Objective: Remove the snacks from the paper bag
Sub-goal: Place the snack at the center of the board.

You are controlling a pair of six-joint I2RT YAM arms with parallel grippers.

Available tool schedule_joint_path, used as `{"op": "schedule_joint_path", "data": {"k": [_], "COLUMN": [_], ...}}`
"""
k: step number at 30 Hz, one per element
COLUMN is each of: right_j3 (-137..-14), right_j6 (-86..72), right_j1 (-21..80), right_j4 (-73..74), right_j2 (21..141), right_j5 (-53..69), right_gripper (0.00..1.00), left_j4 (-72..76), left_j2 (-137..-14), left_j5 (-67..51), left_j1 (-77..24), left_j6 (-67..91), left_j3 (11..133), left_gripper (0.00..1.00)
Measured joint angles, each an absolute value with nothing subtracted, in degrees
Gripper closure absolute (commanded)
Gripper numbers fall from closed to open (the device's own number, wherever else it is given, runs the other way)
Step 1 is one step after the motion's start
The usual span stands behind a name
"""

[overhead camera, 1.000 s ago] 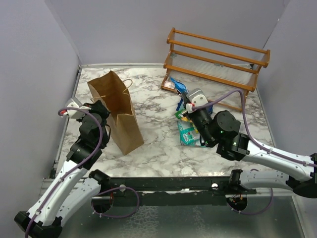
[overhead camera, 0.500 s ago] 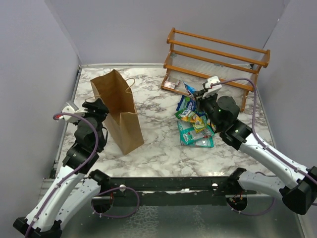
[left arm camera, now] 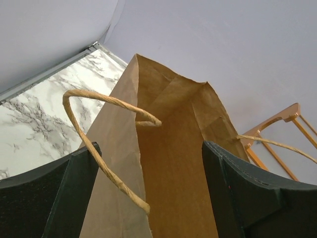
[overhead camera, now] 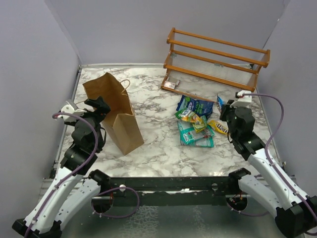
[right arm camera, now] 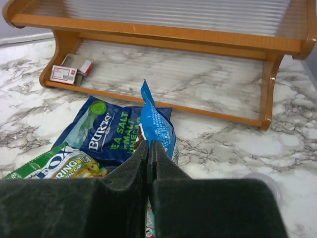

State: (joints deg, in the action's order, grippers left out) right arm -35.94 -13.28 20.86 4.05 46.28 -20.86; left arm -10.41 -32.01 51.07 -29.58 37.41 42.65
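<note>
Snacks (overhead camera: 195, 124) lie heaped on the table's (overhead camera: 153, 144) right half, outside the paper bag (overhead camera: 116, 116) standing near the left edge. Left pincer (left arm camera: 148, 163) gapes wide astride its rim, gripping nothing; right pincer (right arm camera: 148, 148) pinches a blue packet (right arm camera: 156, 124), probably to add it.

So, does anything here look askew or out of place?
The paper bag stands tilted, its top leaning left beside the open left gripper. The snacks lie in a loose overlapping heap before the wooden rack.
</note>
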Motion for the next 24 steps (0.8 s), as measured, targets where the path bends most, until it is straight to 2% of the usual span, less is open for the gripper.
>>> {"op": "schedule_joint_path", "data": {"k": [3, 4, 21, 24], "right_j3": [-34.4, -34.0, -26.1, -25.4], "right_j6": [-14.7, -15.2, -26.3, -26.5], "right_j1": [20.5, 20.5, 17.2, 16.8], "right_j4": [4.5, 4.8, 6.3, 6.0], "right_j2": [45.0, 44.9, 46.3, 46.5], "right_j5": [-22.5, -22.7, -21.3, -21.1], "right_gripper": [0.99, 0.99, 0.99, 0.94], "left_j4": [-10.8, -10.8, -9.3, -10.5], "left_j2": [-32.1, -32.1, -31.0, -33.4], "left_j5": [51.0, 51.0, 50.4, 51.1], "left_j1": [-29.6, -29.6, -29.6, -29.6], "left_j6": [36.2, 35.7, 27.8, 27.9], "left_j3": [43.9, 44.2, 46.5, 47.9], "left_gripper": [0.02, 0.01, 0.04, 0.04]}}
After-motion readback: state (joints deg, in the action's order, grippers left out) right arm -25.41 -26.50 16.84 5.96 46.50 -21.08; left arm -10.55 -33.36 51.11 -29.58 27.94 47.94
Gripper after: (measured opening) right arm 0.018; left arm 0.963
